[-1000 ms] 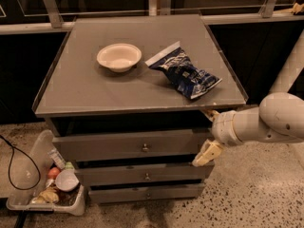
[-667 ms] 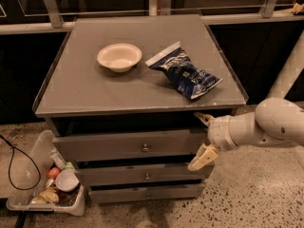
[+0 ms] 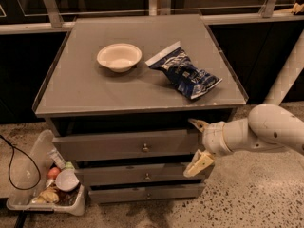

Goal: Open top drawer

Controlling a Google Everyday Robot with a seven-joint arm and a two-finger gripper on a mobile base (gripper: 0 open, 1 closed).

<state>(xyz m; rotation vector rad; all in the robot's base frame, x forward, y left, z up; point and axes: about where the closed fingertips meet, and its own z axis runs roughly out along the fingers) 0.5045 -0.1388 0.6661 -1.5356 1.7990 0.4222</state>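
The top drawer [image 3: 109, 147] is the tallest grey front under the tabletop, with a small round metal knob [image 3: 146, 148] at its centre. It stands shut. Two shorter drawer fronts sit below it. My gripper [image 3: 196, 145] is at the drawer's right end, in front of the cabinet. Its cream fingers [image 3: 199, 164] are spread apart, one above and one below, and hold nothing. It is well to the right of the knob. The white arm [image 3: 266, 129] comes in from the right.
A white bowl [image 3: 119, 57] and a blue chip bag [image 3: 184, 72] lie on the grey tabletop [image 3: 71, 89]. A clear bin of items [image 3: 47, 184] sits on the floor at the cabinet's left, beside a black cable [image 3: 14, 165]. A rail runs behind.
My gripper and arm have moved left, from beside the cabinet's right edge to in front of the top drawer's right end. The drawers have not moved.
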